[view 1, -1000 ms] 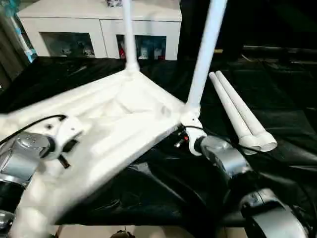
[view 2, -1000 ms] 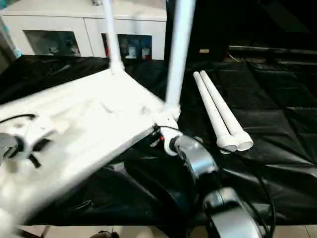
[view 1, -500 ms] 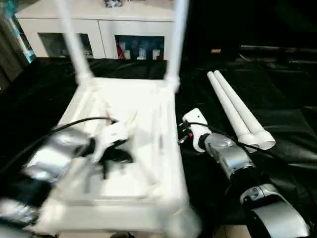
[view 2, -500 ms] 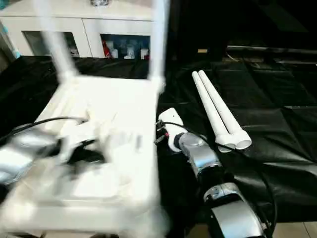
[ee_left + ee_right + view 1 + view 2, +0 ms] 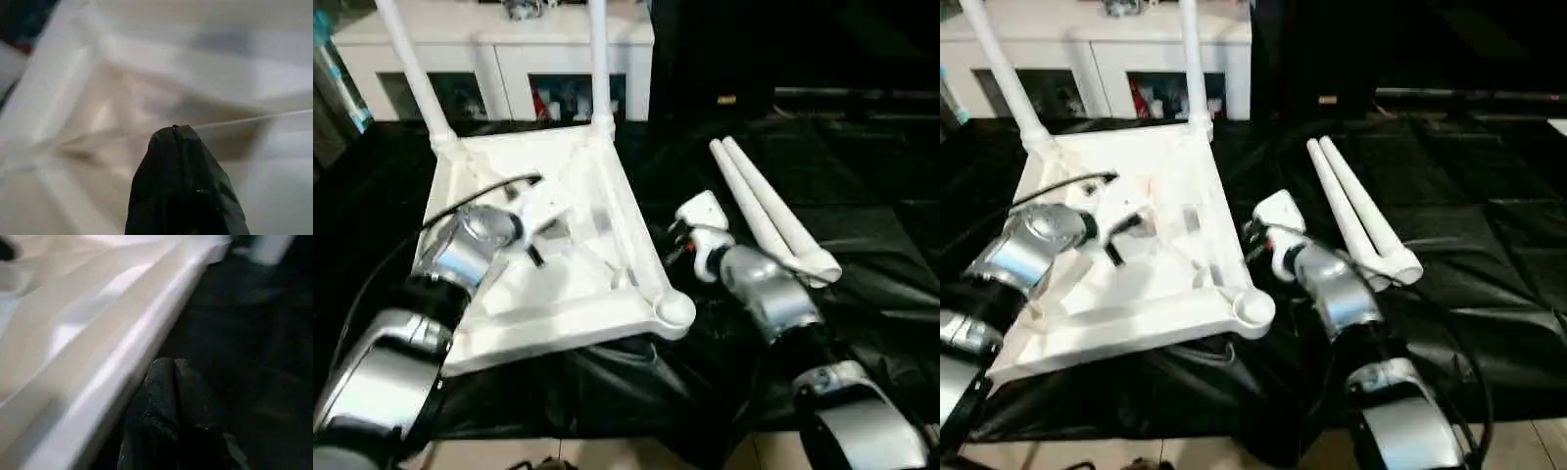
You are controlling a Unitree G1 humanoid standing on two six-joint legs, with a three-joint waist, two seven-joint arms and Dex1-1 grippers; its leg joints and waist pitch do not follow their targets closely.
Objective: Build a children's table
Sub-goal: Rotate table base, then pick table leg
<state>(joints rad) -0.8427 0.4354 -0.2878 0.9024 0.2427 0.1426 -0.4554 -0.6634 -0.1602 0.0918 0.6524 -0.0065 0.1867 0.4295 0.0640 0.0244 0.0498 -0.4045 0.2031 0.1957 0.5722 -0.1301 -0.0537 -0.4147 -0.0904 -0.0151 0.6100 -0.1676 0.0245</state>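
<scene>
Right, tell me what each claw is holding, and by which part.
Nothing: the left claw is shut over the tabletop underside, and the right claw is shut beside its edge.

Tabletop (image 5: 597,211) blocks centre (legs (image 5: 764,211) right).

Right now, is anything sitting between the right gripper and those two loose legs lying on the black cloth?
Nothing visible does. The right gripper, shut, sits by the tabletop edge, and bare black cloth separates it from the two loose legs lying side by side beyond it. Its own black cable runs close by.
</scene>
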